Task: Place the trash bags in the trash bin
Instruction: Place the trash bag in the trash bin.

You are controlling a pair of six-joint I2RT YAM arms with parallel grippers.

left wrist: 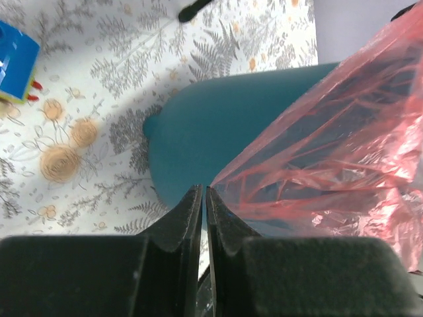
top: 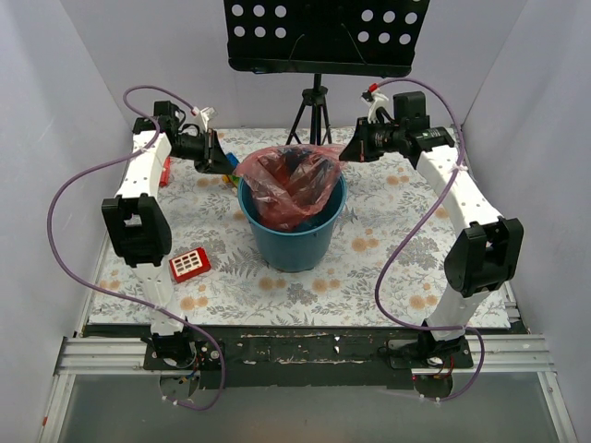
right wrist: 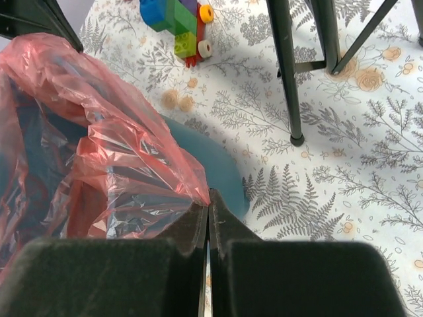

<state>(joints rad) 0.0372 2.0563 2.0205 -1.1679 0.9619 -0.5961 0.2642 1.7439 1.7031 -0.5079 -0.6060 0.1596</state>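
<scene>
Left hand [left wrist: 203, 191] and right hand [right wrist: 209, 194] each clamp 1 edge of the trash bag [top: 291, 185], which is spread over the trash bin [top: 294, 244]. It looks mostly inside; releasing remains.

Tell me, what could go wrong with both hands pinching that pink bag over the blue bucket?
The left hand and right hand each pinch only a thin edge of the bag; pulling apart might tear it or lose it. The bag bunches above the bucket rim, so it may puff out once released. Nothing holds the bucket; a tug could tip it.
</scene>
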